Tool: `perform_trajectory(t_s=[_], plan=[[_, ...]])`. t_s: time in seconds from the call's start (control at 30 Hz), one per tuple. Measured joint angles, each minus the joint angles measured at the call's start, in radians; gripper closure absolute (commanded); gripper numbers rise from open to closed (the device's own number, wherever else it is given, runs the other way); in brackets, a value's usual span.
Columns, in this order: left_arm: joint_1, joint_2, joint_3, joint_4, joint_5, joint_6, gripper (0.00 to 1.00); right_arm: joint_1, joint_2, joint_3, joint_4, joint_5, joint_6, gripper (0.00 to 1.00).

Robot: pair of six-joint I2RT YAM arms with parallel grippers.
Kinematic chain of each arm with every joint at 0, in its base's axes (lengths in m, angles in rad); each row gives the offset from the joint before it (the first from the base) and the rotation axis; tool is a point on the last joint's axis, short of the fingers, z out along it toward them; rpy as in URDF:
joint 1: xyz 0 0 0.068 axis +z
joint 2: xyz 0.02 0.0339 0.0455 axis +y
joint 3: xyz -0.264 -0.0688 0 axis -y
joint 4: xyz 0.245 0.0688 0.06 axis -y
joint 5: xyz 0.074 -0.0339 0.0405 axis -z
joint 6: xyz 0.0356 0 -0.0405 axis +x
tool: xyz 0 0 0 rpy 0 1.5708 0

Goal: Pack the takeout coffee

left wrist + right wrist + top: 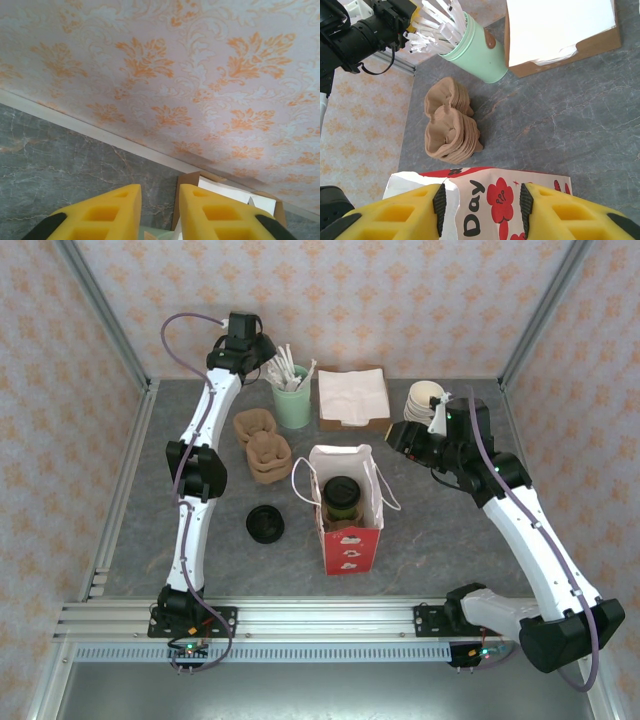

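Two grippers are marked, the pupil says: how do their jaws stand?

Tutor: Left gripper [160, 196]: jaws a narrow gap apart, nothing seen between the tips. It hangs at the white stirrers [437, 20] at the back of the table [450, 540]; whether it touches one cannot be told. Right gripper [482, 202]: jaws about half apart, nothing held, over the top edge of the paper bag [350, 540]; contact with that edge cannot be told.

Pupil: And the coffee [340, 502]?

Tutor: Inside the paper bag, at mid-table. It stands upright, long axis vertical, black lid [340, 487] facing up, dark green wall just visible below it.

Pupil: Which containers hold what?

Tutor: Paper bag: red and white, mouth open, handles fallen outward, holding the coffee. Mint-green cup [480, 52]: upright, full of stirrers. Cardboard box [585, 50]: white napkins [560, 25]. Stack of cups [424, 400]: nested, at the back right. Brown holders [265, 445] lie nested left of the bag. Loose lid [265, 524]: flat on the table, near the bag's left side, apart from it.
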Motion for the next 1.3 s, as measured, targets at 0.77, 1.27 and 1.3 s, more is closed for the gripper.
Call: perform_trajectory(t_s=[0.77, 1.27, 1.3], plan=[[0.000, 0.011, 0.001, 0.014, 0.000, 0.036, 0.89, 0.004, -0.121, -0.140, 0.016, 0.011, 0.016, 0.62], [-0.022, -0.013, 0.001, 0.019, -0.004, 0.136, 0.89, 0.009, -0.193, -0.166, 0.016, 0.014, 0.016, 0.62], [-0.026, -0.022, 0.001, 0.019, -0.005, 0.143, 0.89, 0.010, -0.194, -0.166, 0.016, 0.014, 0.016, 0.62]])
